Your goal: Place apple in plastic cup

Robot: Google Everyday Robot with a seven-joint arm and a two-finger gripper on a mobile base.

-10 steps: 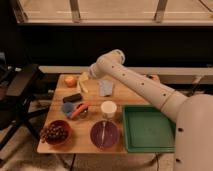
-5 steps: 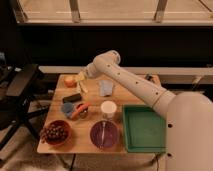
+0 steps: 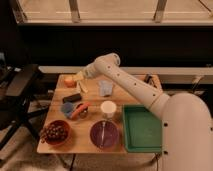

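Note:
The apple (image 3: 68, 81), small and orange-red, rests on the far left corner of the wooden table (image 3: 55, 146). My gripper (image 3: 78, 79) hovers just right of it, but well above it, with its pale fingers open and nothing between them. The arm reaches in from the lower right across the table. A translucent plastic cup (image 3: 105, 88) stands upright behind the middle of the table, to the right of the gripper.
A white cup (image 3: 108, 109) stands mid-table. A blue bowl (image 3: 67, 108) stands left of a carrot (image 3: 80, 109), with a black block (image 3: 71, 97) behind it. Grapes fill a brown bowl (image 3: 55, 133). There are also a purple bowl (image 3: 104, 134), a green tray (image 3: 142, 128) and a black chair (image 3: 20, 90).
The arm has swung left and the gripper has come down closer to the apple. Nothing on the table has moved.

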